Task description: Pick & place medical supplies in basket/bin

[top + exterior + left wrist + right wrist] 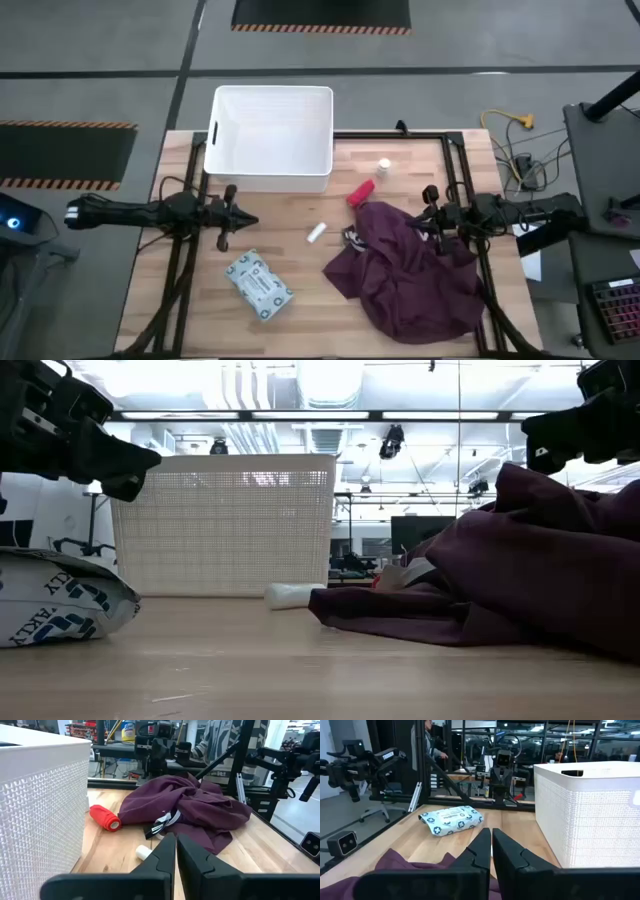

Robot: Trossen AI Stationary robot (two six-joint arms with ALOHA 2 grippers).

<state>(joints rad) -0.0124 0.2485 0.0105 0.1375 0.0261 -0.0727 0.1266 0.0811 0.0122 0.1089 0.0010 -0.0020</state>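
Observation:
The white perforated bin (270, 138) stands at the table's far side. A tiny white bottle (384, 166) and a red tube (360, 192) lie right of it; the tube touches the maroon cloth (410, 270). A small white roll (316, 233) lies mid-table. The pale patterned packet (258, 284) lies near left. My left gripper (250, 220) hovers shut left of the roll, above the table. My right gripper (415, 222) hovers shut above the cloth. Both are empty.
The maroon cloth covers much of the table's right near part, and a black-and-white label (162, 822) shows at its edge. A dark frame runs along the table's edges (400, 134). Bare wood lies between packet, roll and bin.

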